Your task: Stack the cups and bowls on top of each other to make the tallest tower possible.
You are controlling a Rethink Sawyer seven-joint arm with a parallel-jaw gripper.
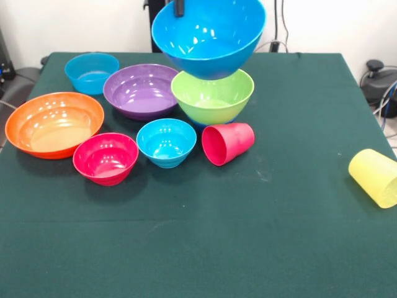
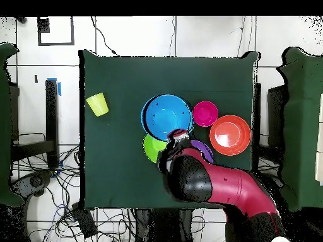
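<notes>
My gripper (image 1: 178, 6) is shut on the rim of a large bright blue bowl (image 1: 208, 34) and holds it tilted in the air, just above a lime green bowl (image 1: 213, 96) that stands upright. From overhead the gripper (image 2: 179, 134) is at the blue bowl's (image 2: 167, 115) edge, with the green bowl (image 2: 151, 149) partly under it. A red-pink cup (image 1: 227, 143) lies on its side in front of the green bowl. A yellow cup (image 1: 374, 177) lies on its side far off at the table's edge; it also shows in the overhead view (image 2: 97, 104).
Loose upright bowls stand beside the green one: purple (image 1: 141, 90), small blue (image 1: 92, 72), large orange (image 1: 54, 123), pink-red (image 1: 105, 158) and cyan (image 1: 166, 141). The green table cloth (image 1: 198, 248) reaches the front edge. My arm (image 2: 214, 183) covers the table's robot side overhead.
</notes>
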